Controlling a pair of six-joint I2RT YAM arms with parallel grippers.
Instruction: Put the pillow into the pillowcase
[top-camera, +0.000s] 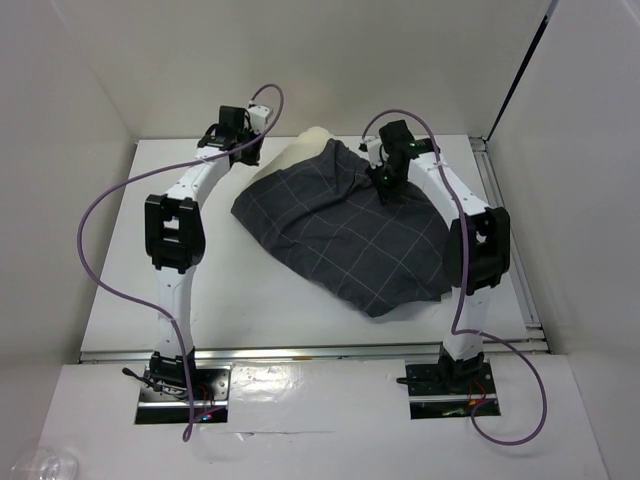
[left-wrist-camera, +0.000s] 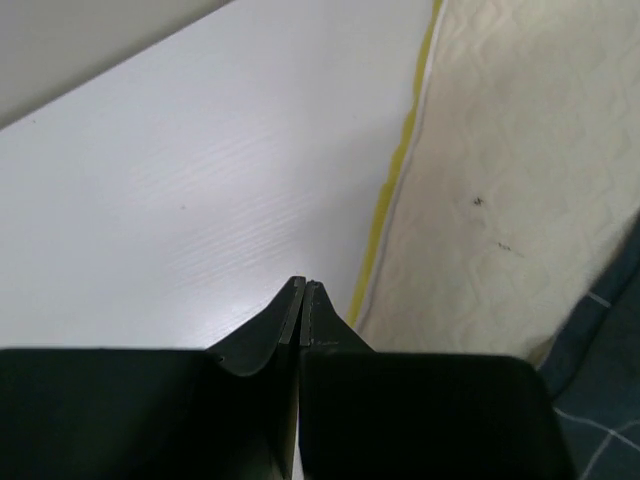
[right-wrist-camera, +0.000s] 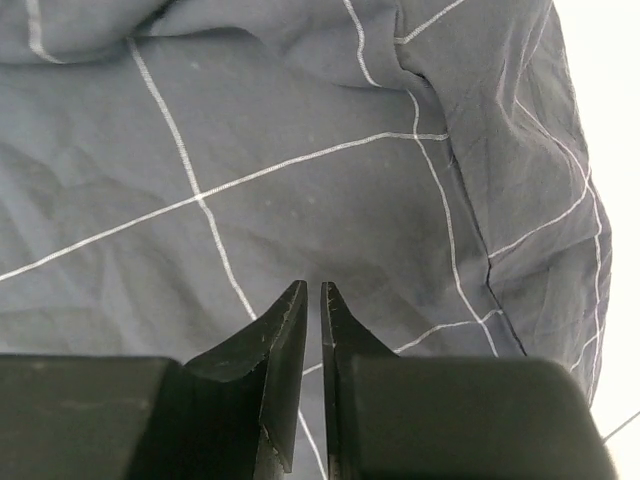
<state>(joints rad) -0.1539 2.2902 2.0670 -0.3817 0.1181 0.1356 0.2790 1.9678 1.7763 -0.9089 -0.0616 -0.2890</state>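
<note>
A robotics lab cell is showing here: white walls (top-camera: 60, 120) are enclosing a white surface (top-camera: 260, 300) carrying two cabled arms (top-camera: 175, 230).

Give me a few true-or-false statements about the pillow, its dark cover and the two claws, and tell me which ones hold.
1. The pillow is completely inside the pillowcase. False: a pale corner sticks out at the far side.
2. The pillowcase is dark grey with thin pale check lines. True.
3. The left gripper is clamped on the pillow. False: its fingers are shut on nothing, over the bare table beside the pillow.
4. The right gripper is over the pillowcase. True.
5. A yellow band runs along the pillow's edge. True.
</note>
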